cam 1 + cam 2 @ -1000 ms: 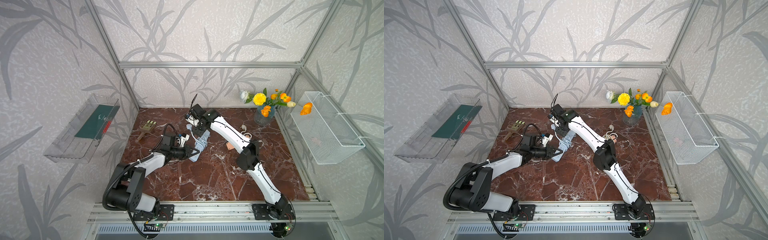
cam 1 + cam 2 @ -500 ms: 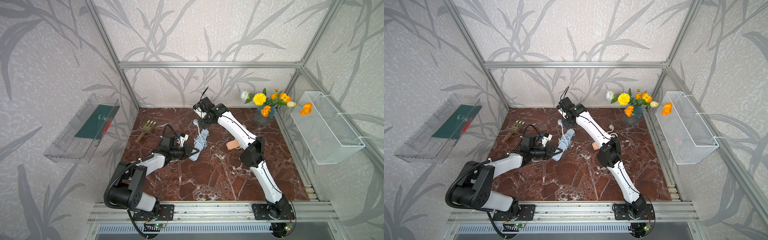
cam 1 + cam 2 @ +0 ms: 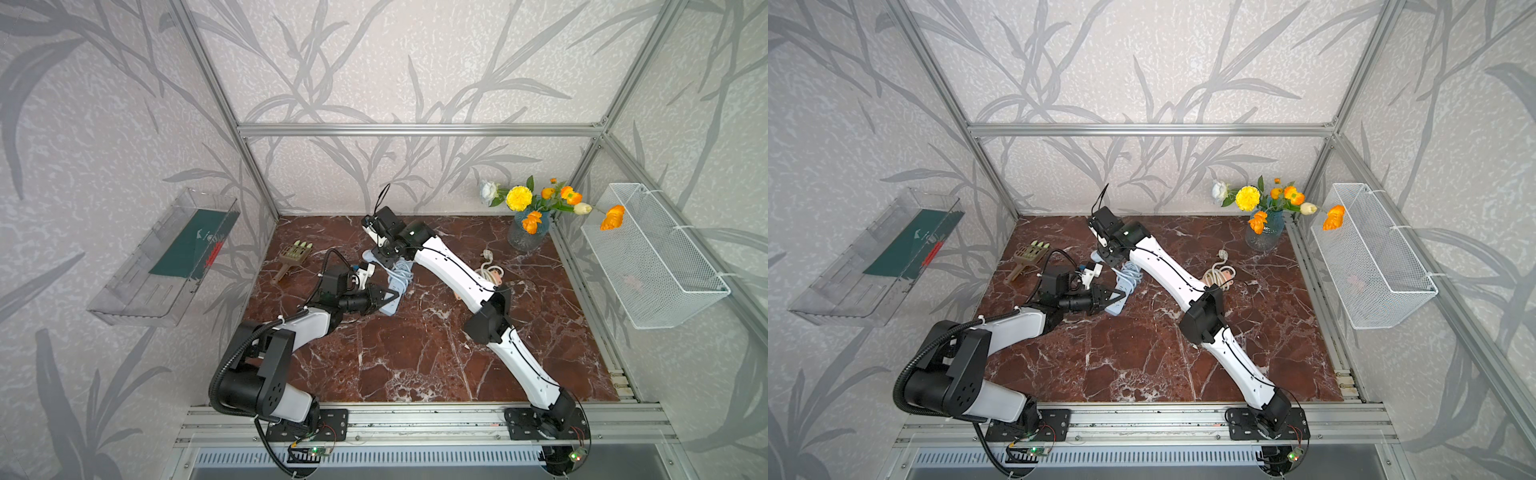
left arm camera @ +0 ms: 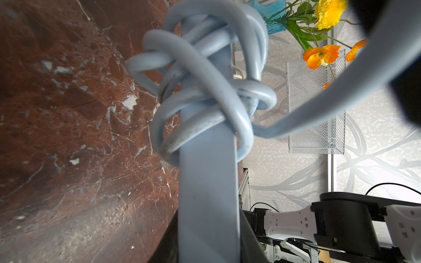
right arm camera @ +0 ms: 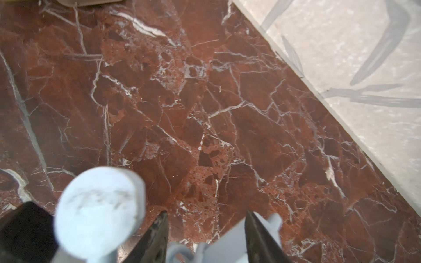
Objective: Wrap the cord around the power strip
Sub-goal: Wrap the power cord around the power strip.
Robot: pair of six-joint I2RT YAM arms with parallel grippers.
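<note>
A flower vase (image 3: 528, 237) stands in the table's (image 3: 415, 353) far corner, near a wire basket (image 3: 656, 266).

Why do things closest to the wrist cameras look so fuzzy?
Left wrist view: the cord loops are sharp, its nearest stretch smears, the wall glares white. Right wrist view: a pale round piece blurs, the marble tabletop is crisp. Both top views: evenly lit, sharp.

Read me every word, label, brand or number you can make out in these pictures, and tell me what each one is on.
No text can be read anywhere.
White mark and red strip on the green sheet in the clear wall tray: too small to read.
Faint marks on the plug face: blurred.
The power strip and cord: no print shows.
</note>
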